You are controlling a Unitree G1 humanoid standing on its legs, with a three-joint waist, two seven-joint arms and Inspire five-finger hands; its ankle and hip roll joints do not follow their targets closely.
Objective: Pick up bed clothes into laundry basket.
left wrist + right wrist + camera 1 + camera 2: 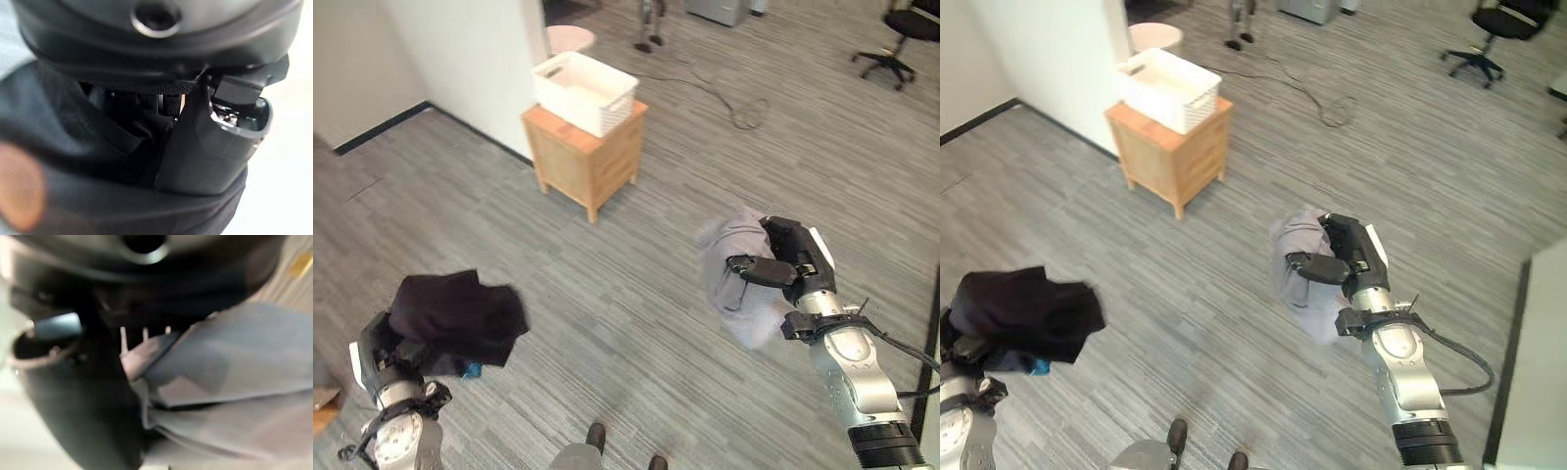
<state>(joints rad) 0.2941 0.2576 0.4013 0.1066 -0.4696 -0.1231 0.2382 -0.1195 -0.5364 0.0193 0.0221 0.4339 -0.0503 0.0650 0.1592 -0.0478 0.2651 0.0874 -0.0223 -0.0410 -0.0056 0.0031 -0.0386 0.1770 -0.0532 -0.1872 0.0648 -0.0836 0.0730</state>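
The laundry basket [584, 90], white and apparently empty, sits on a small wooden cabinet [590, 157] well ahead of the robot; neither garment has reached it. Both garments are off the floor and in hand. The dark garment [458, 315] hangs bunched in the left hand [384, 354], whose thumb and fingers are closed into the cloth, as its wrist view confirms. The grey garment [736, 276] hangs from the right hand [790, 257], clamped on its upper folds. Pickup is judged complete. Remaining: carry both loads to the basket and release them inside. Further clothes elsewhere cannot be ruled out.
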